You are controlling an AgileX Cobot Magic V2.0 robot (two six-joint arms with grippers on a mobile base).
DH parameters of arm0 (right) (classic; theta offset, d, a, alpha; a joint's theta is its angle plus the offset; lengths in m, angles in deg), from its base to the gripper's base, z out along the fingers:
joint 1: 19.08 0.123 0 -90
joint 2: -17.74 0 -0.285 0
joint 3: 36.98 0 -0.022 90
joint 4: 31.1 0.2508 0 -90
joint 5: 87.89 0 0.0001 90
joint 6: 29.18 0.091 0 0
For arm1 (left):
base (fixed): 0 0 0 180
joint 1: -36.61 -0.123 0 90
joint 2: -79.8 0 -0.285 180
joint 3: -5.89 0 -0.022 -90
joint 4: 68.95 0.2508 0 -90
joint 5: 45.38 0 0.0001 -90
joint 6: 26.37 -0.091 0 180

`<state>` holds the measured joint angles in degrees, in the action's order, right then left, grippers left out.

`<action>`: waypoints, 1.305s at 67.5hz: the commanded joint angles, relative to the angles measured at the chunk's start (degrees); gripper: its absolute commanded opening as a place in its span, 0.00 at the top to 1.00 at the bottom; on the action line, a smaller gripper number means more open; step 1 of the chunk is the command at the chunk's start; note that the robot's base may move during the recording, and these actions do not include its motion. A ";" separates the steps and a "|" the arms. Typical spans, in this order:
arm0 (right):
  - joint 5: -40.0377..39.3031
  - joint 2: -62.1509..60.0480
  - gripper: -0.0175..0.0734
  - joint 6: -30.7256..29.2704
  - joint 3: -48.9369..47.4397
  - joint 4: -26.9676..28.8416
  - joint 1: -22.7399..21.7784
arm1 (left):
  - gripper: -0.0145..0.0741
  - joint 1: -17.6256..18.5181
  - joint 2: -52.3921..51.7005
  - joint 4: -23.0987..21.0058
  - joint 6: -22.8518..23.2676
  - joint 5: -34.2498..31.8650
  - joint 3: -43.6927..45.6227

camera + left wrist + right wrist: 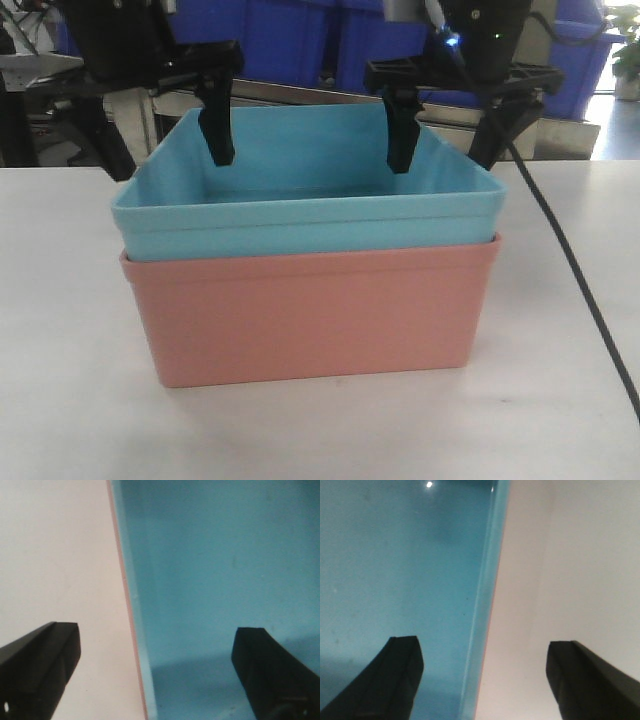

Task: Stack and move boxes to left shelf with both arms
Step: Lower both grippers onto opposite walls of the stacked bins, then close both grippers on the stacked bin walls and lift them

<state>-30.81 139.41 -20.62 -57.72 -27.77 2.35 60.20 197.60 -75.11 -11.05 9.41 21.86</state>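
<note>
The light blue box (310, 215) sits nested inside the salmon pink box (310, 315) on the white table (60, 330). My left gripper (170, 165) (157, 632) is open and straddles the left wall. One finger is inside the blue box (215, 570) and the other is over the table. A thin pink rim (131, 620) shows beside the blue wall. My right gripper (440, 162) (482, 646) is open astride the right wall, with one finger in the blue box (395, 565). Neither gripper touches the walls. The left shelf is in view behind my left arm.
Dark blue crates (290, 35) stand on a rack behind the table. A black cable (575, 270) runs from the right arm across the table's right side. A potted plant (627, 50) is at the far right.
</note>
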 commanded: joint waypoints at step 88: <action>-1.35 4.20 0.74 0.70 -1.47 1.13 -0.17 | 0.84 0.35 5.14 0.23 0.80 -1.37 1.97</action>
<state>-31.63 145.83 -21.48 -58.62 -24.66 2.49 60.20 204.87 -73.40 -5.64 5.50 23.05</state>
